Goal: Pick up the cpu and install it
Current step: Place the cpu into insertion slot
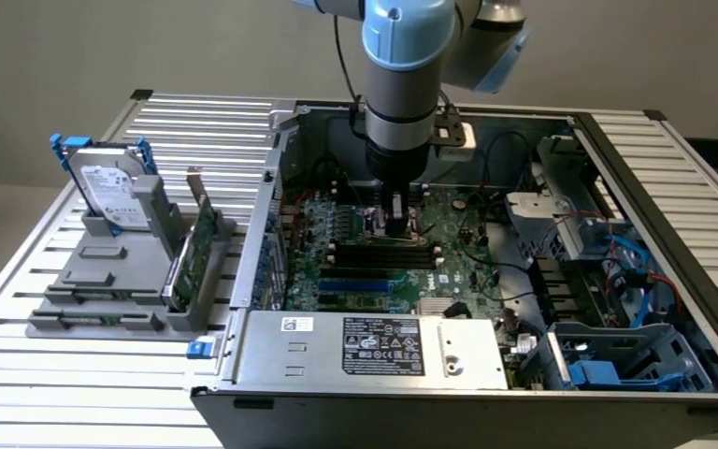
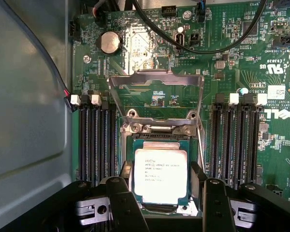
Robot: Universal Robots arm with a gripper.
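Observation:
The cpu [image 2: 160, 176], a small square chip with a shiny silver top and a thin green rim, lies flat within the metal-framed socket [image 2: 135, 128] on the green motherboard. Its hinged load plate [image 2: 155, 79] stands flipped open beyond it. My gripper [image 2: 161, 175] straddles the cpu, with one black finger [image 2: 127, 170] against one side and the other finger [image 2: 197, 170] against the opposite side. In the exterior view the gripper [image 1: 399, 221] reaches straight down into the open computer case [image 1: 658, 187], and the cpu is hidden under it.
Black memory slots [image 2: 99, 140] [image 2: 237, 140] flank the socket on both sides. A black cable [image 2: 183, 41] arcs over the board near a coin cell [image 2: 110, 42]. A hard drive [image 1: 109, 192] stands in a grey rack outside the case, and the power supply [image 1: 372, 346] fills the case's near edge.

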